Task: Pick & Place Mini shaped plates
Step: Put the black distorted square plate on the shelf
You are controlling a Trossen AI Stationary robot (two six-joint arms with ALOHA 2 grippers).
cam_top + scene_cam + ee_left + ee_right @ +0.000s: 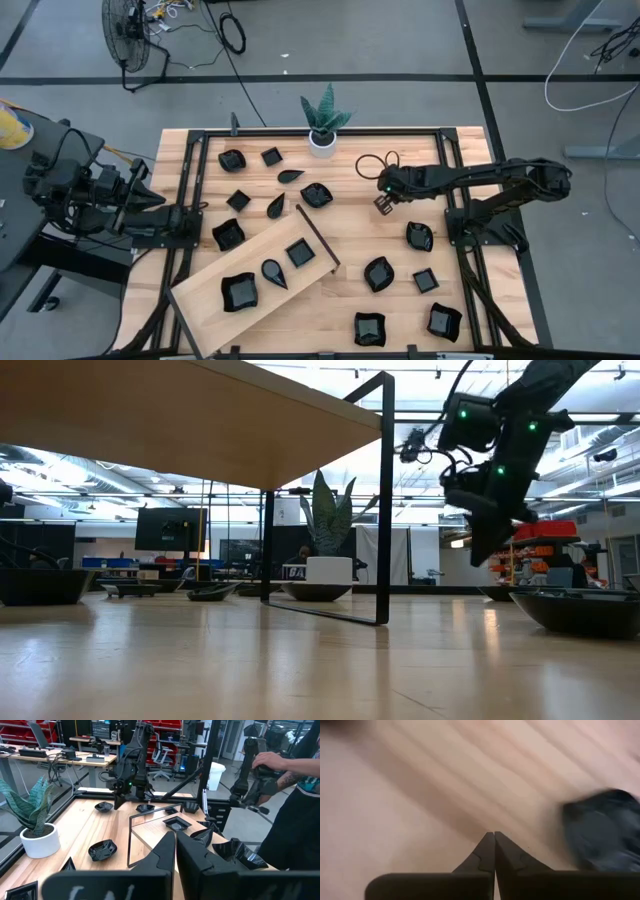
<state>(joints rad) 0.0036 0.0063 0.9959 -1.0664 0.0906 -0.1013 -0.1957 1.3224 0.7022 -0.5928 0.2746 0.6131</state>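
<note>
Right end effector [382, 205] is held closed and empty above bare bench [350, 230] (mini shaped plates [419, 236] scattered nearby), left end effector [203, 208] closed too.

Glossy black mini shaped plates [378, 273] lie scattered across the table, three on the tilted board

Overhead view: counter with plates, board and both arms

Small black plates [378, 273] lie scattered across the counter [340, 310]; three rest on the tilted wooden board [256, 281]. Right tool [382, 204] hangs above bare wood, apparently empty. Left tool [196, 209] sits at the counter's left edge. A potted plant [323, 124] stands at the far edge.
</note>
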